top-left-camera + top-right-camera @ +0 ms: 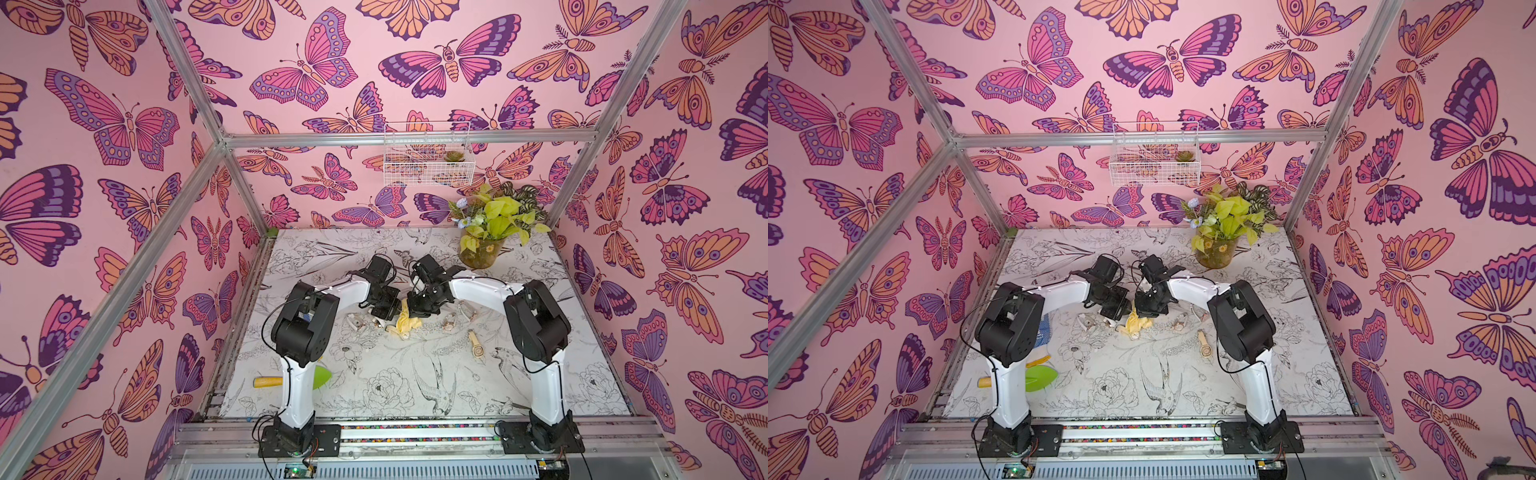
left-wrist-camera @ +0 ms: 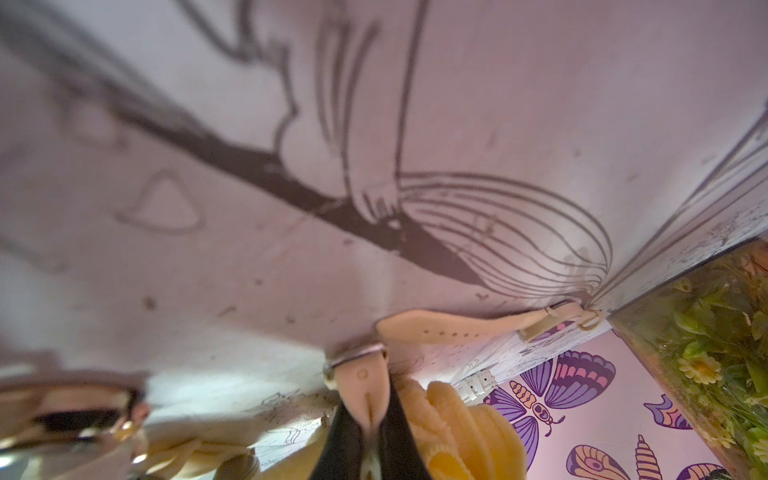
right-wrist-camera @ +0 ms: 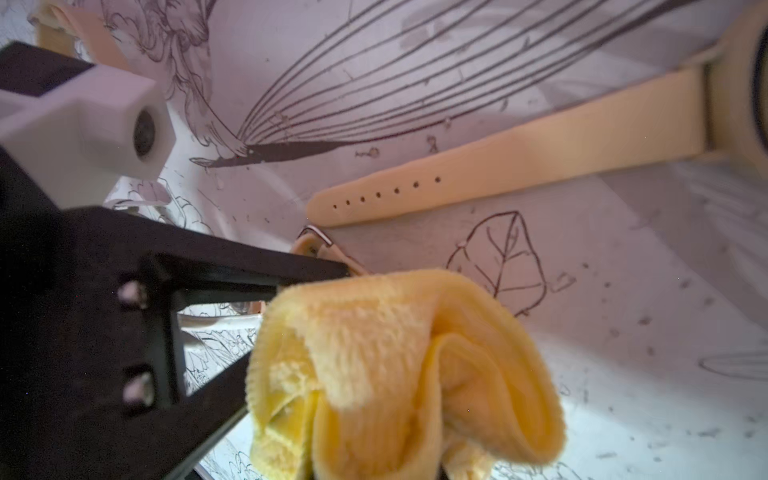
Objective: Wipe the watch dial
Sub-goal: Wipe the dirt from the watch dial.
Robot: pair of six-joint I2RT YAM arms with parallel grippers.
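My left gripper (image 2: 368, 409) is shut on the end of a beige watch strap (image 2: 360, 380), just behind its metal buckle. This watch's dial does not show in any view. My right gripper (image 1: 414, 311) is shut on a bunched yellow cloth (image 3: 395, 365), which hides its fingertips. In both top views the two grippers meet over the middle of the table, with the cloth (image 1: 405, 321) hanging between them and touching the surface. The left gripper's black fingers (image 3: 257, 266) reach in beside the cloth. A second beige watch (image 3: 498, 166) lies flat close by, its dial (image 3: 748, 83) cut by the frame edge.
More watches lie around the cloth: one to its left (image 1: 357, 322), one to its right (image 1: 449, 322), a tan one (image 1: 477, 343) further forward. A potted plant (image 1: 484, 249) stands back right. A yellow-handled green tool (image 1: 291, 380) lies front left. A wire basket (image 1: 428, 156) hangs on the back wall.
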